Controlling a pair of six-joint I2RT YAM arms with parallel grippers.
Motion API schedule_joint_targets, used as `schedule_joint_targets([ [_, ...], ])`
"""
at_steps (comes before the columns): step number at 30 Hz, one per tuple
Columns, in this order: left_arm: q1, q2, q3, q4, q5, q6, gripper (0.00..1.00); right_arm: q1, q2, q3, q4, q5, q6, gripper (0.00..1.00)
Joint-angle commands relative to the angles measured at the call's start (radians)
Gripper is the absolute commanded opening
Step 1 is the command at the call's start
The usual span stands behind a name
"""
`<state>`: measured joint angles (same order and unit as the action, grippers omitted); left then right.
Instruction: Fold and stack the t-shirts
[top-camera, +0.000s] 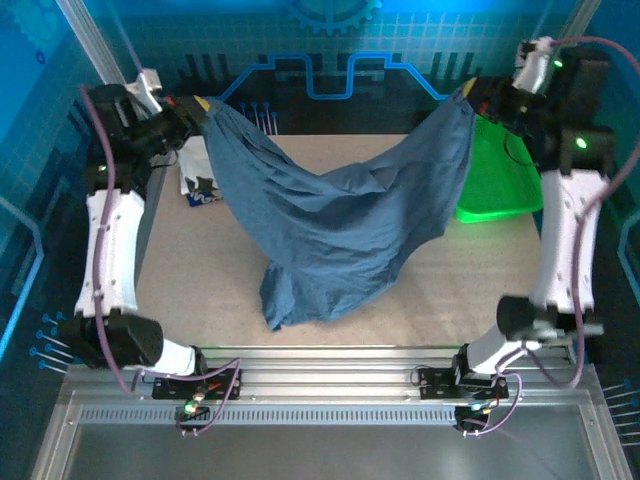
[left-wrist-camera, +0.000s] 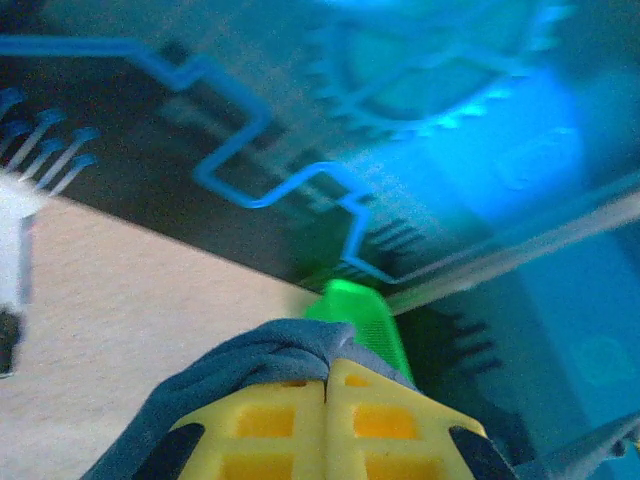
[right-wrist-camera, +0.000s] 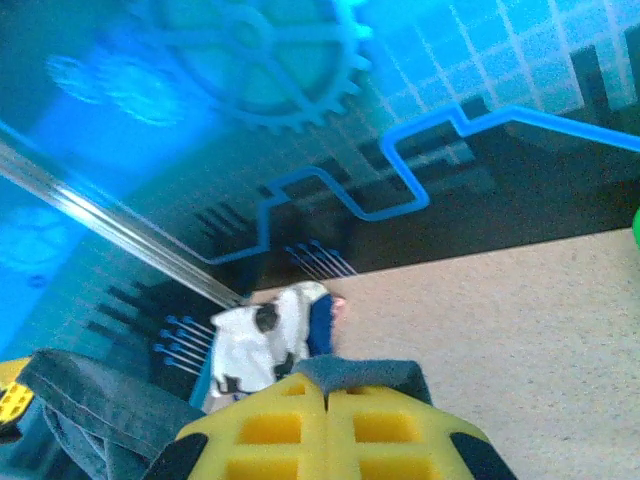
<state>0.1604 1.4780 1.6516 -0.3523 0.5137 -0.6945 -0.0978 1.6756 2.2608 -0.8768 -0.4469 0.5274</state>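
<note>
Just past the near rail (top-camera: 320, 372), bare table (top-camera: 190, 290) lies open either side of one blue shirt (top-camera: 340, 230), its low fold touching down, top corners clenched in the left gripper (top-camera: 198, 107) and right gripper (top-camera: 468, 94). One white shirt (top-camera: 197, 182) lies far left (its print clearer from the right wrist); one green basket (top-camera: 500, 175) far right.

Slate-blue t-shirt (top-camera: 340, 230) of soft matt cloth, green basket (top-camera: 500, 175) of glossy plastic mesh at the far right corner of the matt, finely speckled tabletop (top-camera: 190, 270), grooved bare-metal rail (top-camera: 330, 370) along its near edge.
</note>
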Motion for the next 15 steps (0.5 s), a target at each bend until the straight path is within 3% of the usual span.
schedule_joint_targets([
  [1, -0.001, 0.116, -0.047, 0.12, -0.129, 0.091, 0.02, 0.081, 0.262, 0.198, -0.05, 0.13, -0.12, 0.0],
  [2, 0.0, 0.164, -0.045, 0.152, -0.152, 0.102, 0.16, 0.103, 0.354, 0.287, -0.047, 0.155, -0.129, 0.02],
  [3, 0.003, 0.217, -0.019, 0.148, -0.159, 0.113, 0.34, 0.124, 0.44, 0.365, -0.024, 0.173, -0.136, 0.13],
  [4, 0.009, 0.278, 0.03, 0.118, -0.16, 0.122, 0.58, 0.14, 0.508, 0.425, -0.002, 0.192, -0.129, 0.32],
  [5, 0.019, 0.333, 0.088, 0.069, -0.167, 0.115, 0.75, 0.155, 0.58, 0.49, 0.011, 0.219, -0.117, 0.56],
  [6, 0.028, 0.376, 0.145, 0.013, -0.166, 0.115, 0.98, 0.165, 0.633, 0.551, 0.005, 0.233, -0.1, 0.69],
  [9, 0.036, 0.382, 0.248, -0.144, -0.197, 0.168, 0.99, 0.202, 0.677, 0.631, -0.099, 0.251, -0.095, 0.81],
  [10, 0.034, 0.343, 0.229, -0.154, -0.203, 0.188, 0.99, 0.231, 0.642, 0.602, -0.158, 0.294, -0.136, 0.95],
  [11, 0.033, 0.302, 0.201, -0.162, -0.211, 0.202, 0.99, 0.258, 0.588, 0.547, -0.2, 0.33, -0.18, 1.0],
  [13, 0.034, 0.21, 0.131, -0.205, -0.243, 0.226, 0.99, 0.334, 0.447, 0.337, -0.255, 0.418, -0.258, 1.0],
  [15, 0.033, 0.115, 0.02, -0.22, -0.236, 0.238, 0.99, 0.416, 0.246, 0.001, -0.212, 0.418, -0.257, 1.0],
])
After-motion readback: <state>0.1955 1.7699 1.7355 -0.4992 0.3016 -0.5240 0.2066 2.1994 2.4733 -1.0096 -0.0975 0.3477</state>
